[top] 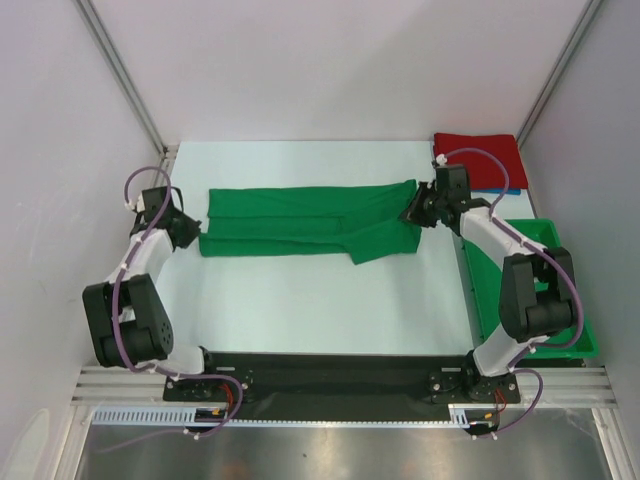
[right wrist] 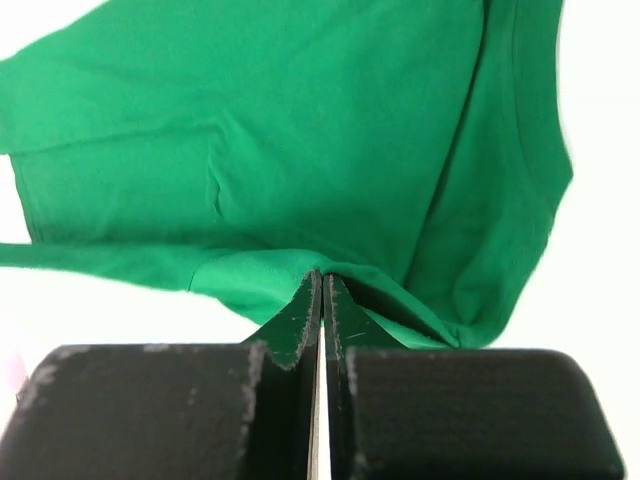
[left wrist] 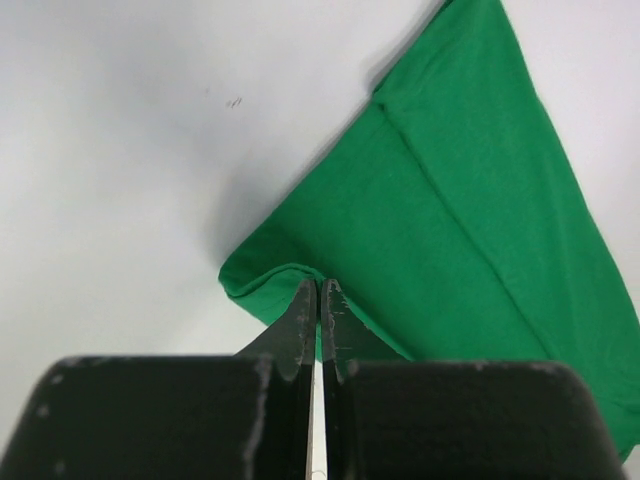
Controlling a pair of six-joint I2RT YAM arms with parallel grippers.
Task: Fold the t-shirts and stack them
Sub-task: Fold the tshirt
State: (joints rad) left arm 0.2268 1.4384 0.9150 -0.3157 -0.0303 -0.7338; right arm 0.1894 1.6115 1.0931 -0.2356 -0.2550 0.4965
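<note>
Black fingers (left wrist: 298, 325) on soft green t-shirt (top: 300, 218)

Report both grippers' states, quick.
Left gripper: closed, pinching one end of the green t-shirt.
Right gripper: closed, pinching the opposite end of the same shirt.

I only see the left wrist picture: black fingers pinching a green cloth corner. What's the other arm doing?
Observer: The right end effector is shut on the green shirt at its opposite end, near a sleeve.
Operator: Is that the only shirt?
Observer: No. A folded red shirt lies at the far right corner, with a blue edge showing beneath it.
Operator: Anything else on the table?
Observer: A green bin sits along the right side, partly hidden by the right arm.
</note>
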